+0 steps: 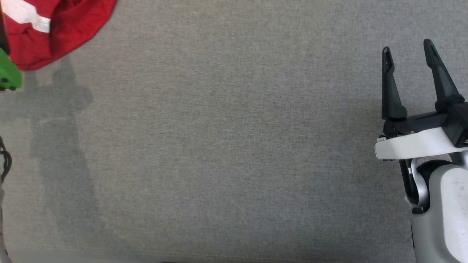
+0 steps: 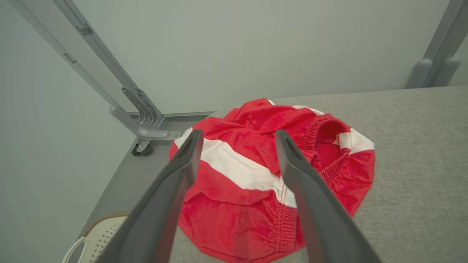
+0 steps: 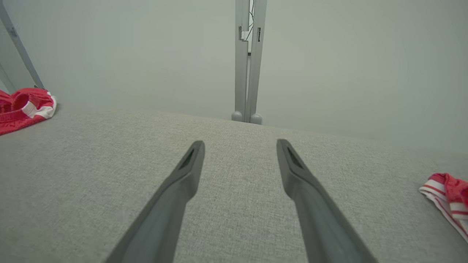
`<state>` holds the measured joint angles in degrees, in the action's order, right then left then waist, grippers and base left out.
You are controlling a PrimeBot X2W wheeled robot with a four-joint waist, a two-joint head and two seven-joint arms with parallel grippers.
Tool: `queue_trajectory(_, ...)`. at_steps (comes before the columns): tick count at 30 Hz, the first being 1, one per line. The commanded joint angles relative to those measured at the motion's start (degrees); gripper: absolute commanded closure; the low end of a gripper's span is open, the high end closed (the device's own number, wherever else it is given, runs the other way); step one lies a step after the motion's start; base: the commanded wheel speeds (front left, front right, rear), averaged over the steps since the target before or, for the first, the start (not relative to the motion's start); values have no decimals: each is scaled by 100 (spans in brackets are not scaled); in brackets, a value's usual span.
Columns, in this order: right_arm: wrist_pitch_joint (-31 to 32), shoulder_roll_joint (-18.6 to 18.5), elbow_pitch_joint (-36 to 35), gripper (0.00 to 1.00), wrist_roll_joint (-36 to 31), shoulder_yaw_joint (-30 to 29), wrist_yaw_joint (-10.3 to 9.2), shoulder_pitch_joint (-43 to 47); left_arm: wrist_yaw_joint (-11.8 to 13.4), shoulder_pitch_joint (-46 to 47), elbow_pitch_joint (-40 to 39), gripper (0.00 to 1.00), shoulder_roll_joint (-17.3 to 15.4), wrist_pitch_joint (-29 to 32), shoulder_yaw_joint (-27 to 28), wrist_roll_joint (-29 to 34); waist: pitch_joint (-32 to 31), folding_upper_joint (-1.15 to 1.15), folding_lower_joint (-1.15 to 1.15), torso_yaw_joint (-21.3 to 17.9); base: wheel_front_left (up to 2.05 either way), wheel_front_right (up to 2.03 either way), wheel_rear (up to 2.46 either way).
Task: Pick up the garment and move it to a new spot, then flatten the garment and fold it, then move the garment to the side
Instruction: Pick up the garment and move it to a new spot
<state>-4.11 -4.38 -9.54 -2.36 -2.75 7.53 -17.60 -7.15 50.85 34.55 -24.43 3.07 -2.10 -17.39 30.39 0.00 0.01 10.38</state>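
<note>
The garment [image 1: 55,29] is a crumpled red pair of shorts with a white stripe, lying at the far left corner of the grey cloth-covered table [image 1: 226,146]. In the left wrist view the garment [image 2: 234,215] lies just beyond and below my left gripper [image 2: 237,140], whose fingers stand open and hold nothing. My right gripper [image 1: 407,49] hovers open over bare table at the right, far from the garment. From the right wrist, the garment [image 3: 22,107] shows at the far left, and my right gripper [image 3: 240,148] has only table between its fingers.
A second red-and-white striped cloth [image 3: 448,197] lies at the table's right edge. Grey metal frame posts [image 2: 124,98] [image 3: 248,62] stand at the table's far side before a pale wall. A cream perforated basket [image 2: 98,233] sits below the left edge. A green part [image 1: 7,75] juts in at the left.
</note>
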Motion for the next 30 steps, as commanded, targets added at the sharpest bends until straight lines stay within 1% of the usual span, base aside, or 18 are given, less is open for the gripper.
queue_trajectory(1, 0, -19, -88, 0, -13, -1, -9, 22, -22, 134, 139, 0, 13, 29, -74, -78, 646, 0, -1, -536, 0, 0, 0)
queue_trajectory(5, -50, 12, -237, 0, -22, -28, -9, 9, -32, 305, 578, 0, -5, 18, -389, -193, 803, 0, -1, -563, 0, 0, 0)
queue_trajectory(9, -79, 48, -270, 0, -15, 2, -9, -16, -32, 431, 953, 0, -82, 82, -528, -231, 872, 0, -1, -574, 0, 0, 0)
queue_trajectory(11, -100, 61, -258, 0, -1, 2, -9, -35, 58, 518, 1115, 0, -140, 38, -519, -178, 886, 0, -1, -578, 0, 0, 0)
queue_trajectory(12, -108, 66, -245, 0, 6, 2, -9, -39, 98, 542, 1180, 4, -140, -14, -504, -174, 883, 0, -1, -580, 0, 0, 0)
queue_trajectory(13, -124, 69, -221, 0, 10, 1, -9, -46, 141, 565, 1250, 29, -143, -67, -480, -179, 869, 0, -1, -581, 0, 0, 0)
queue_trajectory(14, -142, 76, -206, 0, 7, -1, -9, -48, 171, 591, 1305, 58, -158, -117, -472, -171, 849, 0, -1, -582, 0, 0, 0)
queue_trajectory(15, -170, 82, -182, 0, 6, -7, -9, -53, 202, 624, 1362, 71, -183, -183, -464, -158, 813, 0, -1, -582, 0, 0, 0)
queue_trajectory(16, -178, 85, -157, 0, 13, -7, -9, -61, 227, 651, 1399, 93, -209, -238, -457, -150, 782, 0, -1, -583, 0, 0, 0)
queue_trajectory(17, -212, 90, -113, 0, 17, 7, -9, -64, 233, 677, 1455, 100, -228, -320, -446, -154, 725, 0, -1, -586, 0, 0, 0)
queue_trajectory(19, -253, 95, -42, 0, 27, 49, -9, -58, 263, 709, 1531, 100, -255, -468, -423, -179, 604, 0, -1, -598, 0, 0, 0)
queue_trajectory(23, -341, 111, 134, 0, 66, 103, -9, -11, 207, 769, 1639, 100, -336, -682, -461, -165, 284, 0, -1, -632, 0, 0, 0)
queue_trajectory(27, -446, 125, 354, 0, 126, 97, -9, 74, 138, 795, 1644, 100, -393, -770, -593, -110, -134, 0, -1, -681, 0, 0, 0)
queue_trajectory(30, -542, 136, 571, 0, 195, 109, -9, 143, 99, 798, 1585, 100, -442, -726, -749, -37, -517, 0, -1, -743, 0, 0, 0)
